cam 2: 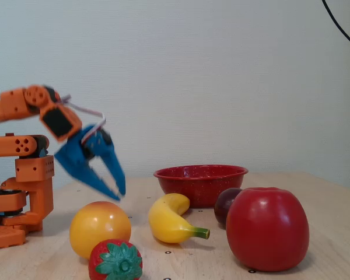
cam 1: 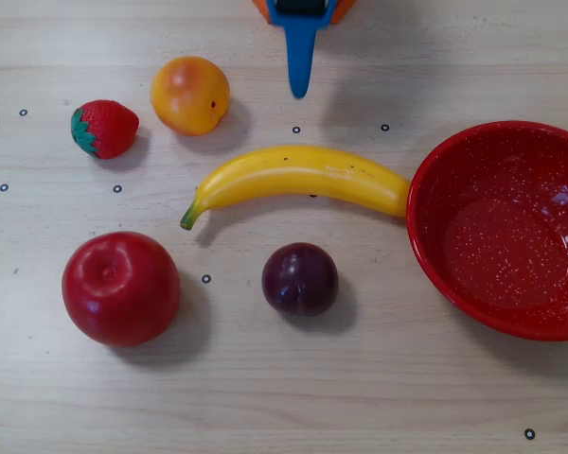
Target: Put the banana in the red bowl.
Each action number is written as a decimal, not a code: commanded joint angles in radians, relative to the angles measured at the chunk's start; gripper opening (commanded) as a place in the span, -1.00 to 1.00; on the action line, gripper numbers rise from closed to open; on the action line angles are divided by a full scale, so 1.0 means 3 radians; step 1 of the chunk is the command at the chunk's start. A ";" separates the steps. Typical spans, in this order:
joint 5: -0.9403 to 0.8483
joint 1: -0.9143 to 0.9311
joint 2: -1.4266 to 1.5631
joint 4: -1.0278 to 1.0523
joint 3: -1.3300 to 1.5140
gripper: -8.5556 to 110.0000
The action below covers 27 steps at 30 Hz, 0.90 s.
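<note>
Closest to me in the fixed view sit the strawberry (cam 2: 115, 260) and the big apple (cam 2: 267, 228). Behind them, the banana (cam 2: 169, 219) lies flat on the table (cam 1: 293, 397), its yellow end just beside the red bowl (cam 1: 500, 227). Farther back, the blue gripper (cam 2: 118, 194) hangs in the air above the orange fruit (cam 2: 100, 228), fingers parted, holding nothing.

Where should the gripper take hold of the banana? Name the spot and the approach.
Grip the banana at its thick middle, coming down from above, jaws across its narrow width. It lies flat, sides clear there; its right end touches the red bowl.
</note>
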 commanded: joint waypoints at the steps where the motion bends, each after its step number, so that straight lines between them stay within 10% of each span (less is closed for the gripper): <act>1: -0.0077 0.0097 -0.0179 0.0036 -0.0465 -0.85; 16: -0.0194 0.0317 -0.2040 0.0547 -0.2010 -0.81; 27: 0.0046 0.0205 -0.2961 0.1079 -0.2741 -0.37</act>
